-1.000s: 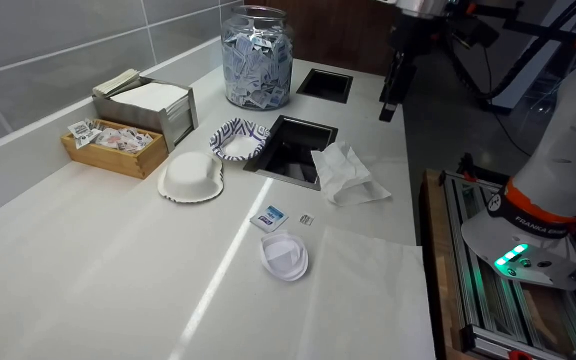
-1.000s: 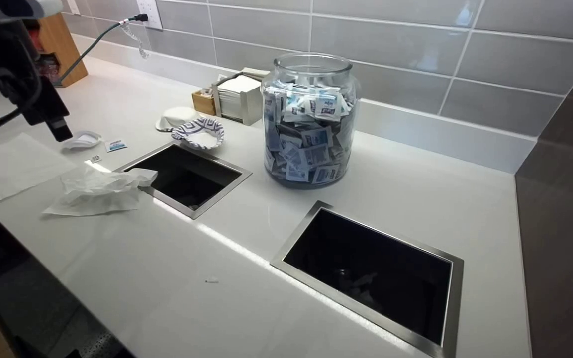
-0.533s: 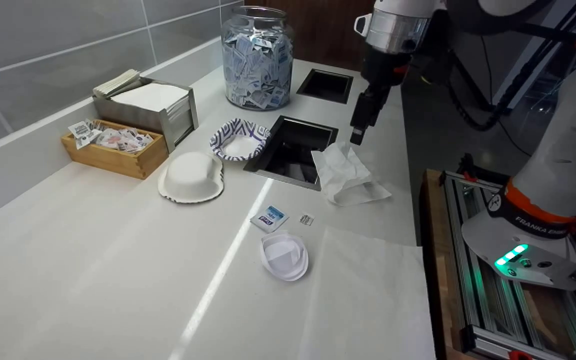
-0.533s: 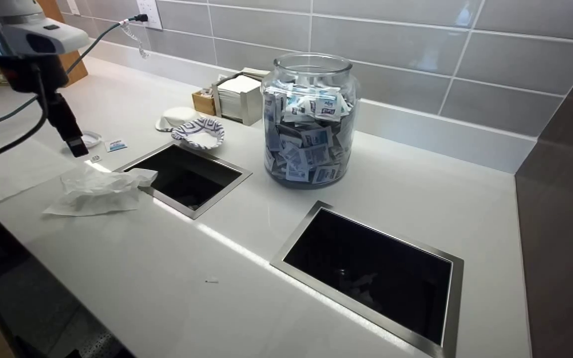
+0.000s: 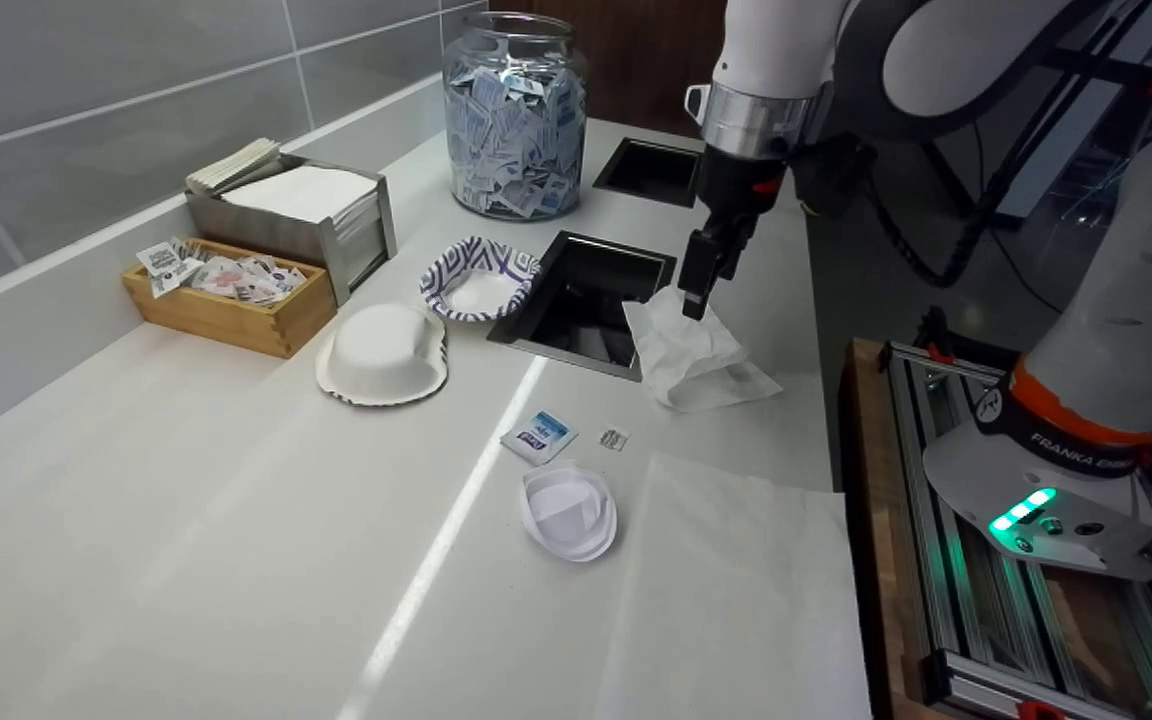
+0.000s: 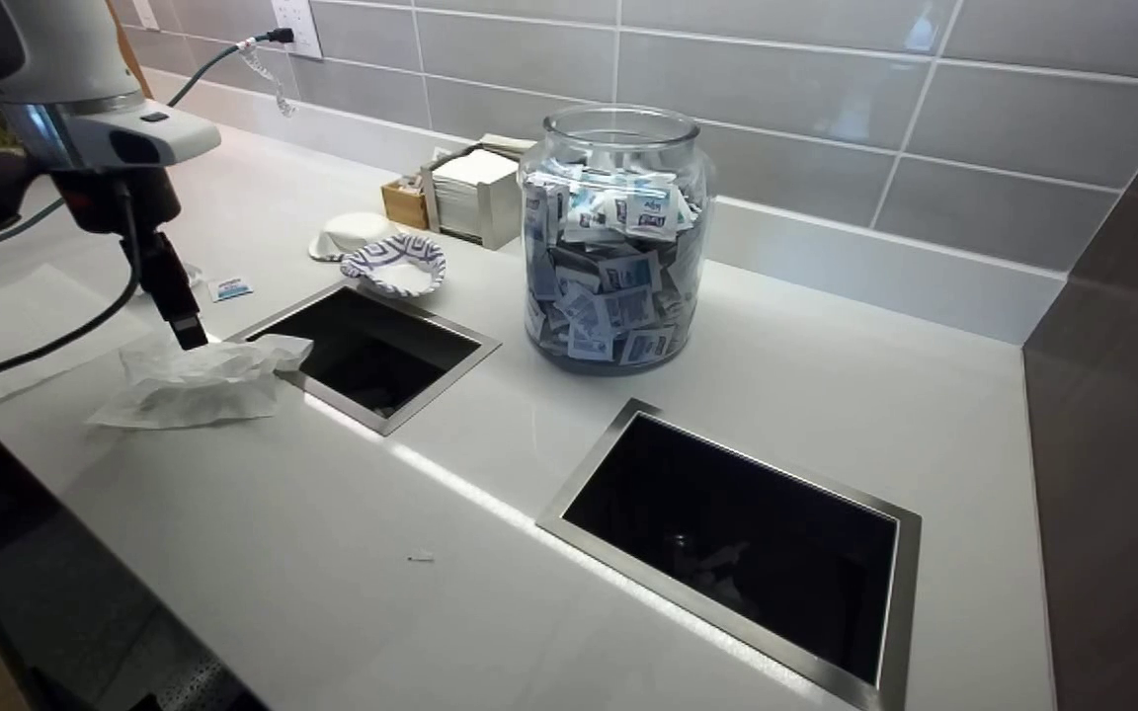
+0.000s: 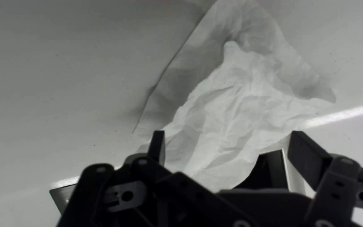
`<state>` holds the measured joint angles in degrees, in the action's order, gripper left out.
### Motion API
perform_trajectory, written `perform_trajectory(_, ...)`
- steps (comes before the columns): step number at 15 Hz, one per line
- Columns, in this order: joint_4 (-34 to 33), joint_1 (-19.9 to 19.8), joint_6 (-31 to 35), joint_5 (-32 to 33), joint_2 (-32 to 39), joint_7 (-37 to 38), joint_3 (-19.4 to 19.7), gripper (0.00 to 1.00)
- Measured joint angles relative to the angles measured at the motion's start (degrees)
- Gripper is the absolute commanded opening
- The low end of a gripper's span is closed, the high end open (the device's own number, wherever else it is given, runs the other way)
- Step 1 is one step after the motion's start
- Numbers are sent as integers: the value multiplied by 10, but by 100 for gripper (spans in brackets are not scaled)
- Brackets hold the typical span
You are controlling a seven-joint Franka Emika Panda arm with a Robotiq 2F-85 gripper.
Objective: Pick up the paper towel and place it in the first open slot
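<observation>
My gripper [image 7: 230,146] hangs spread above the crumpled paper towel [image 5: 681,355]. It overlaps a metal-rimmed slot [image 5: 564,358] toward my edge of the counter [image 5: 771,275].

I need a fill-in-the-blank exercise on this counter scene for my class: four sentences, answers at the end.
1. The counter has ____ dark rectangular openings in view.
2. The white dish lies upside down; the patterned bowl faces ____.
3. In the wrist view, the gripper over the paper towel is not shut but ____.
4. The box beside the metal napkin holder is made of ____.

Missing words: two; up; open; wood.
</observation>
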<state>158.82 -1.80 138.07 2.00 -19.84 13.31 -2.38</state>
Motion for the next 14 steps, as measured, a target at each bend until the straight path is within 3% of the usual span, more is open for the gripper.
perform_trajectory(6,-1,1,3,83,51,-60,-10,100)
perform_trajectory(10,-4,7,39,121,71,-88,-16,100)
perform_trajectory(14,-5,20,96,95,90,-137,-14,100)
